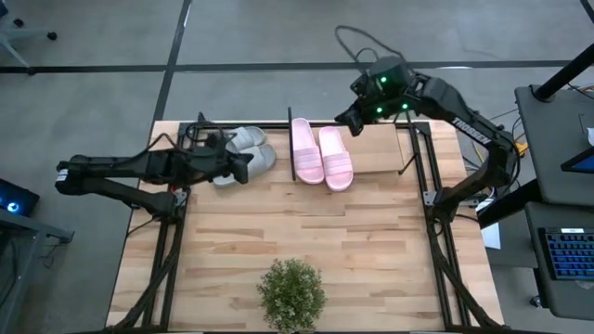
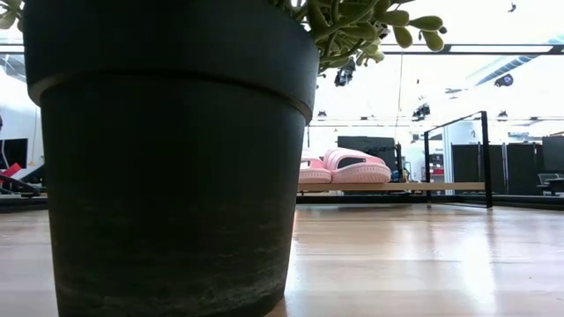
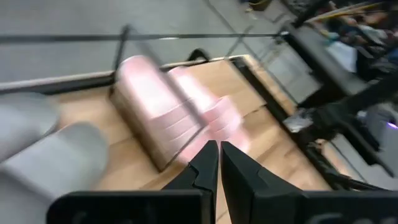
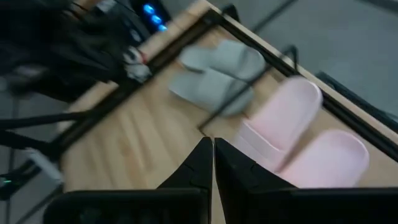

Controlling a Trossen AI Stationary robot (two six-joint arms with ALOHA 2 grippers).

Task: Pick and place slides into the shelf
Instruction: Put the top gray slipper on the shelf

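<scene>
Left claw: shut, empty, above the grey slides.
Right claw: shut, empty, above the shelf.
Pink slides: 2, lengthwise front-to-back, between both claws.

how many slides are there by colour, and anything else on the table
pink slides: 2
grey slides: 2
potted plant: 1
total: 5
</scene>
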